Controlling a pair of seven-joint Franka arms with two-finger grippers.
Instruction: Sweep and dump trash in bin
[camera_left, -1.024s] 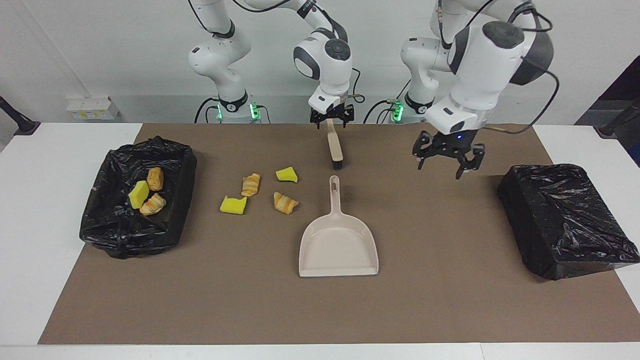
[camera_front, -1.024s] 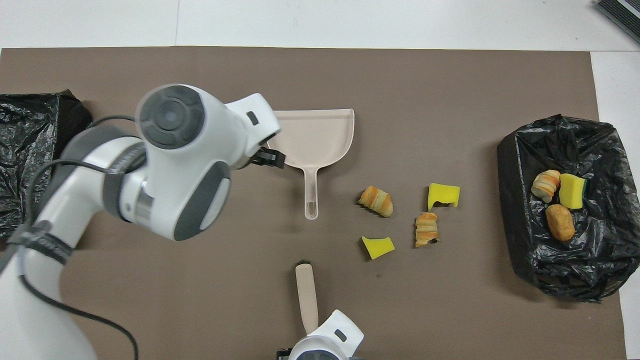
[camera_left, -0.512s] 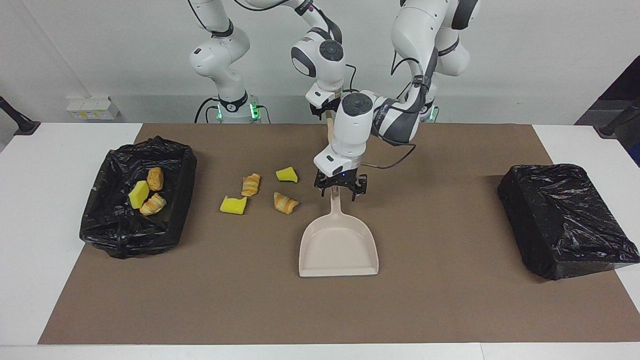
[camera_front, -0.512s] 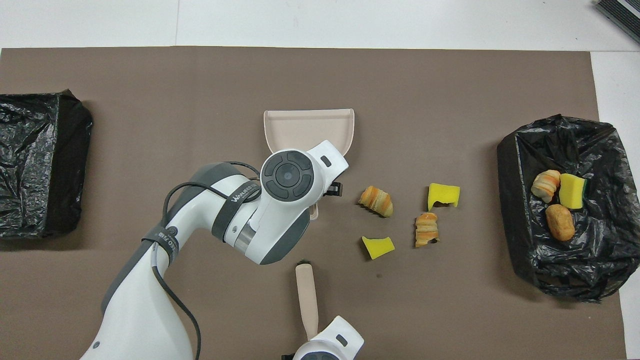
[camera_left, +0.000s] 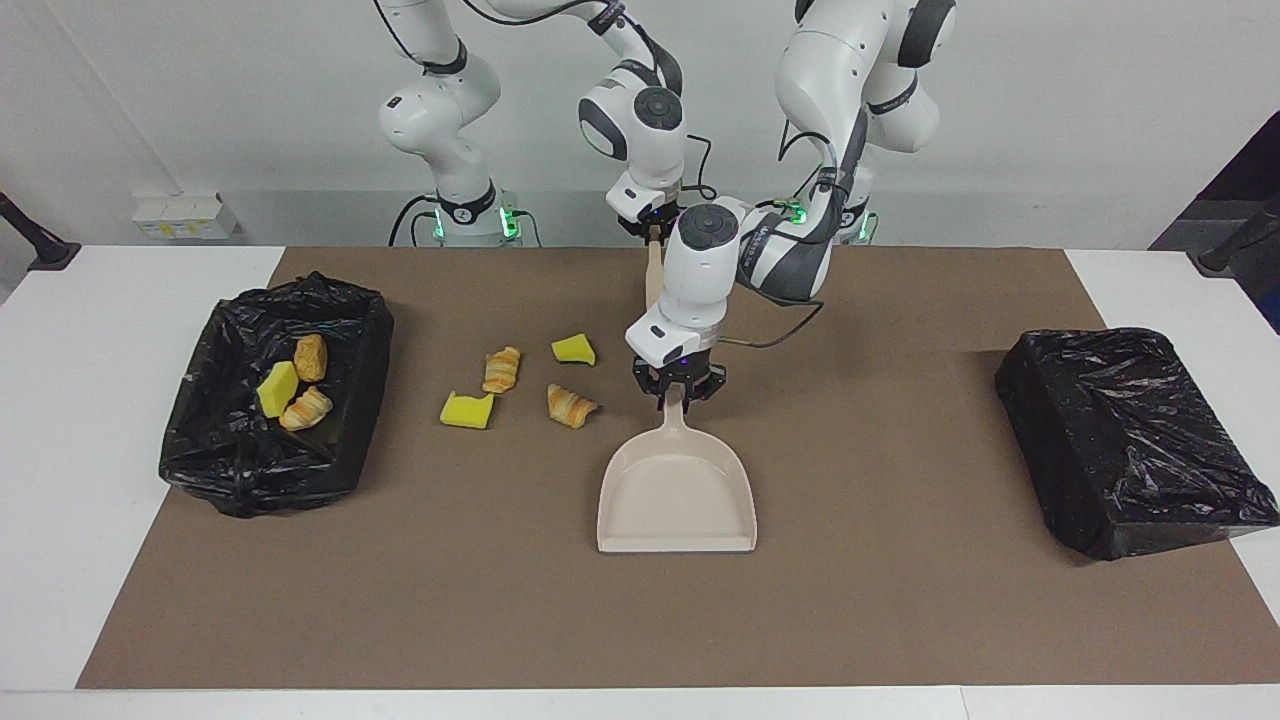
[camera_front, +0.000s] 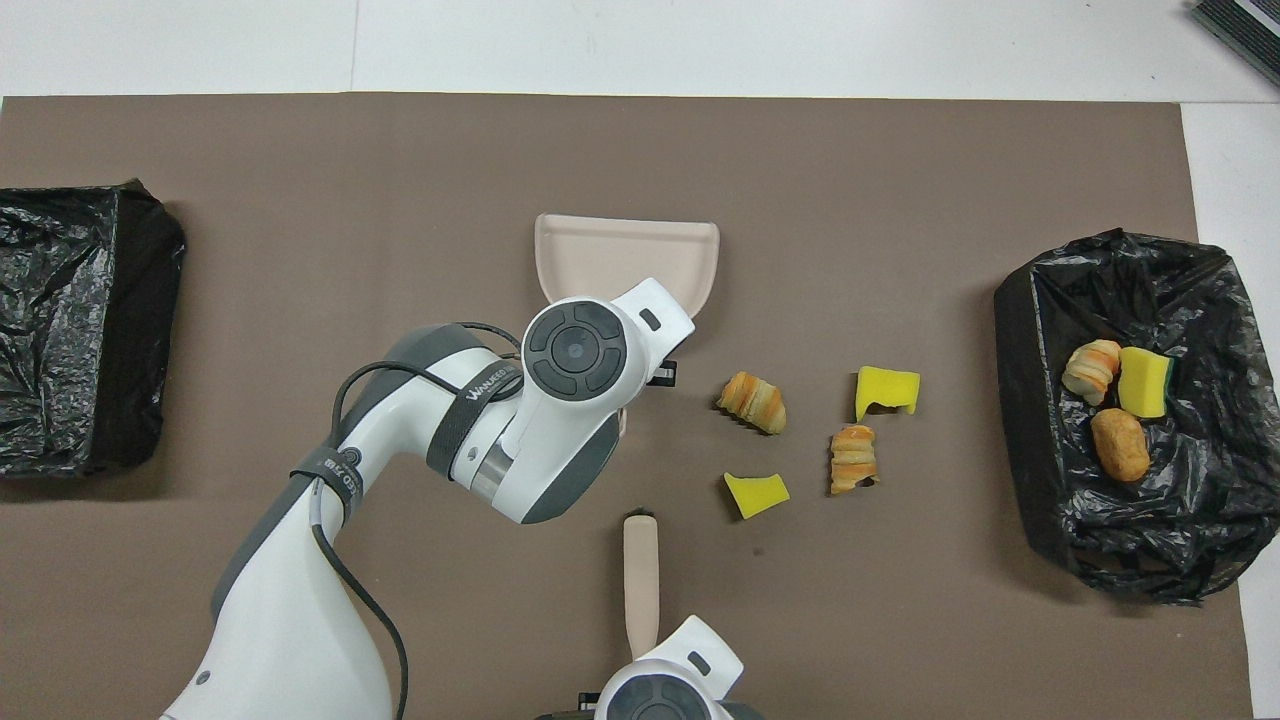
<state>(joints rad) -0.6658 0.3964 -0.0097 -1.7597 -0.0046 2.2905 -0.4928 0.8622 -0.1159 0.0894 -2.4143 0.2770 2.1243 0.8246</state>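
Observation:
The beige dustpan (camera_left: 676, 490) lies flat mid-table, also in the overhead view (camera_front: 625, 255). My left gripper (camera_left: 680, 392) is shut on its handle, low at the table. My right gripper (camera_left: 655, 224) is shut on the beige brush (camera_front: 640, 570) and holds it up over the mat's edge nearest the robots. Loose trash lies beside the dustpan toward the right arm's end: two yellow sponge wedges (camera_left: 573, 349) (camera_left: 467, 410) and two pastry bits (camera_left: 501, 369) (camera_left: 571, 405). The black-lined bin (camera_left: 230, 460) at the right arm's end holds a sponge (camera_left: 278, 388) and two pastries (camera_left: 310, 357).
A closed black-bagged box (camera_left: 1130, 435) stands at the left arm's end of the brown mat (camera_left: 900, 600). A white box (camera_left: 185, 217) sits off the mat near the right arm's base.
My left arm moved over from beside the dustpan, came down and closed on its handle; the dustpan shifted slightly. My right gripper shifted the brush a little sideways.

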